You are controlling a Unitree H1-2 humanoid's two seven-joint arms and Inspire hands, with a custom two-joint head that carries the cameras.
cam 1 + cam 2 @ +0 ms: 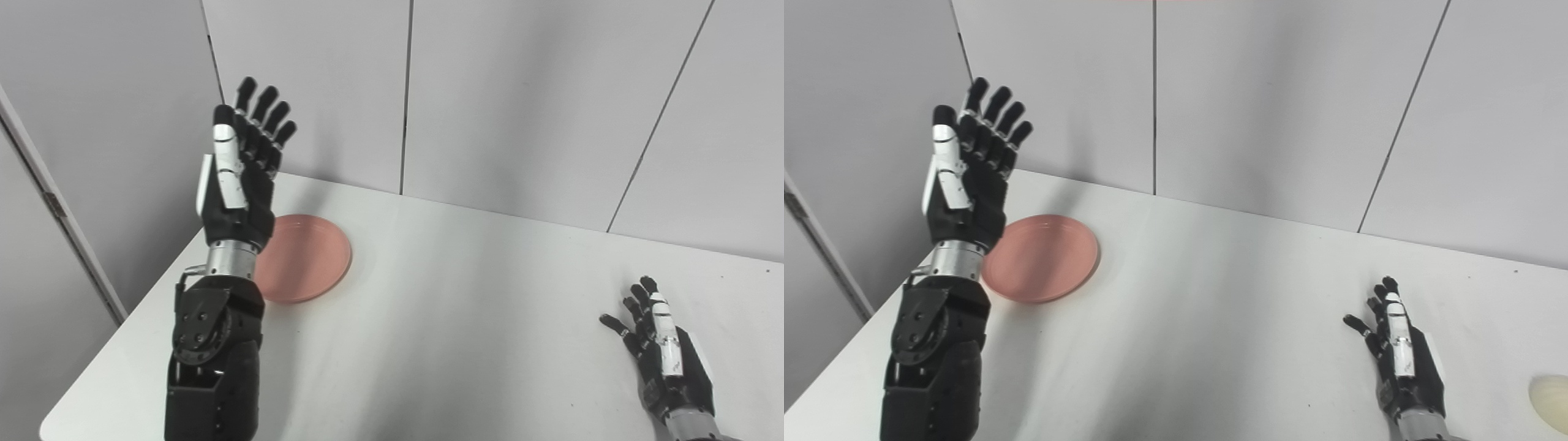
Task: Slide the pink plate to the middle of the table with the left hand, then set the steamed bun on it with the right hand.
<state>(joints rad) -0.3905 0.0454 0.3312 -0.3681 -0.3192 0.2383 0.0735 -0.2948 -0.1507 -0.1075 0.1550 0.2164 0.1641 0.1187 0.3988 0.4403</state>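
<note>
The pink plate (306, 257) lies flat on the white table (465, 318) near its far left corner. My left hand (242, 165) is raised above the table just left of the plate, open, fingers pointing up, holding nothing. Its wrist covers the plate's left edge. My right hand (658, 349) rests low at the table's front right, open and empty. The steamed bun (1549, 397), pale cream, shows only in the right eye view at the right edge, just right of my right hand (1399, 358).
Grey wall panels (520, 104) stand right behind the table's far edge. The table's left edge runs close beside my left forearm (211, 361). The plate also shows in the right eye view (1044, 257).
</note>
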